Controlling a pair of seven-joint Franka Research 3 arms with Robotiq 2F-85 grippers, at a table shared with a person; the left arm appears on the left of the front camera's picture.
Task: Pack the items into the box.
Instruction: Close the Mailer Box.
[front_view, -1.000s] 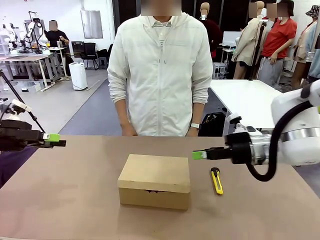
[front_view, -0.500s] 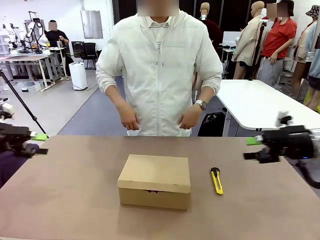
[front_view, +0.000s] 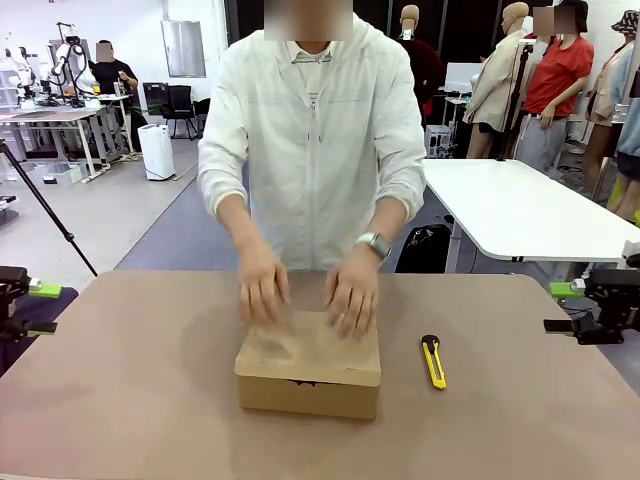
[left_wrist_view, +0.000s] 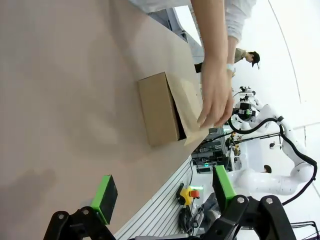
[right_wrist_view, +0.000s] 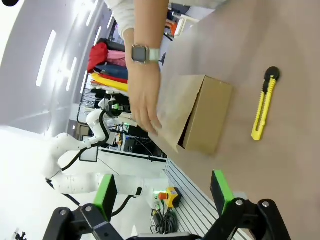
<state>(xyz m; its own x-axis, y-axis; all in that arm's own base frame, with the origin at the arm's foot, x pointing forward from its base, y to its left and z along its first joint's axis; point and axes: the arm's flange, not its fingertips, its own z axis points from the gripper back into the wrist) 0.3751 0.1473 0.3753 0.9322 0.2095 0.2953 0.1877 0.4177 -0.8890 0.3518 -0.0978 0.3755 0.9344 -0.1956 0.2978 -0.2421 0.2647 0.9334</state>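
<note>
Box sits mid-bench, long side across us, person's hands on its lid, while our left fingers and right fingers hang wide apart, empty, at opposite edges

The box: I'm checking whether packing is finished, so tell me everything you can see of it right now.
The box is a small plain brown cardboard carton resting flat near the middle of the table. Its hinged lid lies down over the top, though both wrist views show a dark gap under the lid's front edge, so it isn't fully tucked. The person's two hands press on the lid. A yellow-and-black utility knife lies apart beside it. Neither claw touches it, and its contents are hidden.
</note>
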